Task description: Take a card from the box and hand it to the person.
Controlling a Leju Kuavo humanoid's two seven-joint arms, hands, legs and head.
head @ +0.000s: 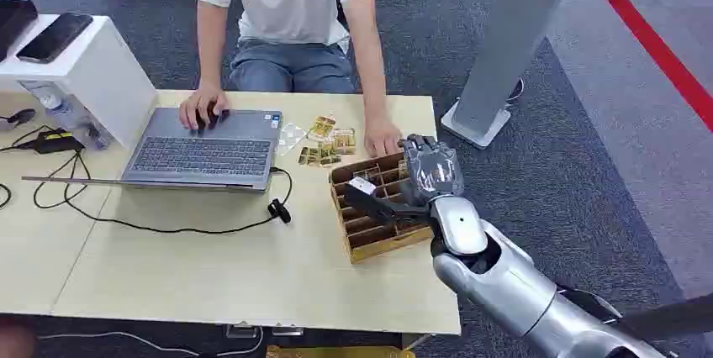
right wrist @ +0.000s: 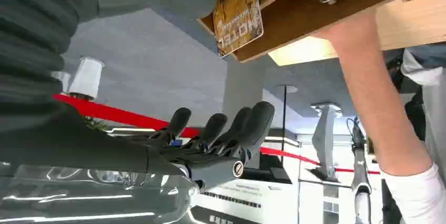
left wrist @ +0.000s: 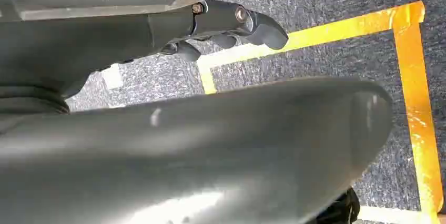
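Laptop [head: 206,152] left on table [head: 210,274]; loose cards [head: 324,141] between laptop and box [head: 378,207].

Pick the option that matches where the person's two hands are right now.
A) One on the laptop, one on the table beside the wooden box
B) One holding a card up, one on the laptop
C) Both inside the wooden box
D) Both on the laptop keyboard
A: one of the person's hands rests on the laptop, and the other hand lies on the table right beside the wooden box, near the right robot hand.
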